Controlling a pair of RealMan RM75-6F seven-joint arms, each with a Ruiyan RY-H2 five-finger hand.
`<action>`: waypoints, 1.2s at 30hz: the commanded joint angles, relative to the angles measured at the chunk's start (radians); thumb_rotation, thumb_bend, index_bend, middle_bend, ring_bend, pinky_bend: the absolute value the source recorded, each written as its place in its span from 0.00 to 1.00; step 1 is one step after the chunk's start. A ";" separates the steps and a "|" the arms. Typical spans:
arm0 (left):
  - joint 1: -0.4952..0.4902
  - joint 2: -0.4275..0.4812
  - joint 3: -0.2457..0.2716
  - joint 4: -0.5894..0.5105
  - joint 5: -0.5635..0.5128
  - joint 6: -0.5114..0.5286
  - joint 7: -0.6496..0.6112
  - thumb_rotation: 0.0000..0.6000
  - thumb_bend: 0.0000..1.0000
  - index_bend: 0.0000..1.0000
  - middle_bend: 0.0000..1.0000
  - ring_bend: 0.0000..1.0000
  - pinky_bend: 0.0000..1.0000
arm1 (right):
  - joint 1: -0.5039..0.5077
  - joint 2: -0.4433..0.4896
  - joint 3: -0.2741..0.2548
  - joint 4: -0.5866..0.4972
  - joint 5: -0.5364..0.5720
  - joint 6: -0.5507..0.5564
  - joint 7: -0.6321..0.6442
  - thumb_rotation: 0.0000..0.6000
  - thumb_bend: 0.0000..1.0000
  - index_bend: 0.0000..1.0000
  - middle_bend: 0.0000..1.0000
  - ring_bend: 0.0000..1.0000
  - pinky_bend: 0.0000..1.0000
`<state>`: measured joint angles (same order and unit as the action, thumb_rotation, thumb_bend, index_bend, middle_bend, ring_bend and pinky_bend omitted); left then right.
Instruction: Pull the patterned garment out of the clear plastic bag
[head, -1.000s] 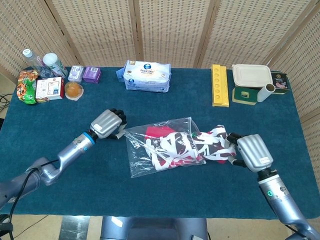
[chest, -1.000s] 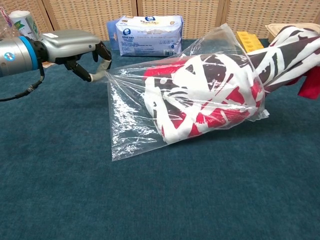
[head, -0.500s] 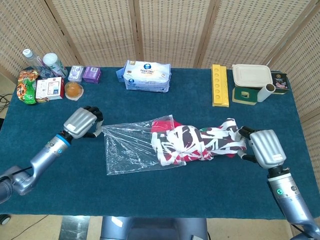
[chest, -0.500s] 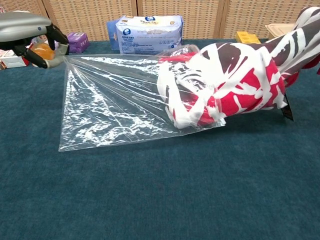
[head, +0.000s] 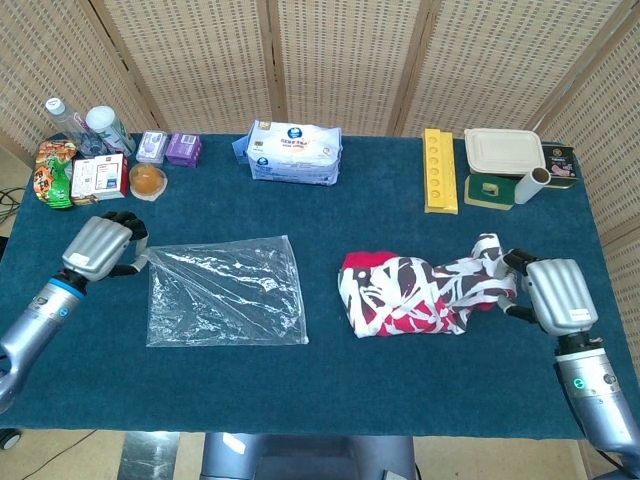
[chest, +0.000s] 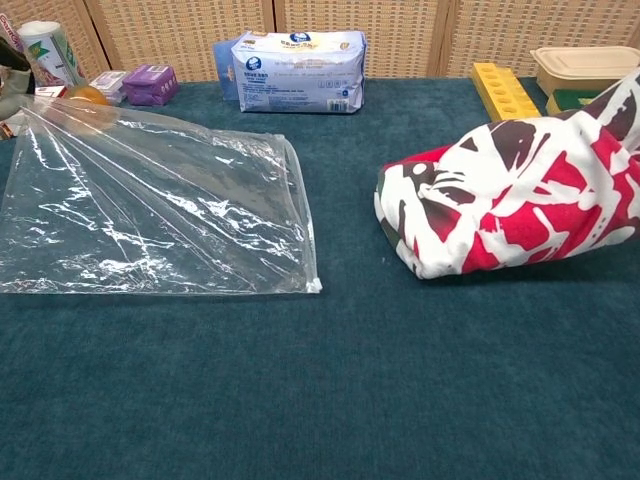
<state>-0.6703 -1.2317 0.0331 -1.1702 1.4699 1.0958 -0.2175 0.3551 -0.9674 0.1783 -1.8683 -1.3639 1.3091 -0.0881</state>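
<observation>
The patterned garment (head: 418, 295) lies bunched at right of centre on the blue bench (head: 330, 380), fully outside the clear plastic bag (head: 228, 292), which lies flat at left. The right robot hand (head: 556, 296) grasps the garment's end; the left robot hand (head: 98, 247) pinches the bag's corner.

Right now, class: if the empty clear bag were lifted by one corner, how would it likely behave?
The clear plastic bag lies flat and wrinkled, so it would probably droop limply. Being thin and empty, it is likely very light. Its glossy film may slip in the left hand.
</observation>
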 joint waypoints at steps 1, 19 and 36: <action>0.012 0.011 0.000 -0.008 -0.010 -0.017 -0.005 1.00 0.39 0.62 0.46 0.30 0.35 | -0.007 0.001 -0.010 0.001 -0.003 -0.004 0.001 1.00 0.48 0.65 0.51 0.68 0.70; 0.084 0.137 -0.036 -0.218 -0.122 -0.053 0.038 0.67 0.01 0.00 0.04 0.00 0.08 | -0.050 0.024 -0.054 0.046 -0.016 0.000 -0.041 1.00 0.14 0.07 0.14 0.22 0.25; 0.287 0.195 -0.022 -0.378 -0.201 0.126 0.098 0.64 0.03 0.00 0.04 0.00 0.08 | -0.134 0.030 -0.110 0.100 -0.070 0.069 -0.021 1.00 0.11 0.07 0.13 0.20 0.21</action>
<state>-0.4131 -1.0430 0.0037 -1.5203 1.2664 1.1910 -0.1160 0.2293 -0.9316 0.0713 -1.7762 -1.4253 1.3674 -0.1166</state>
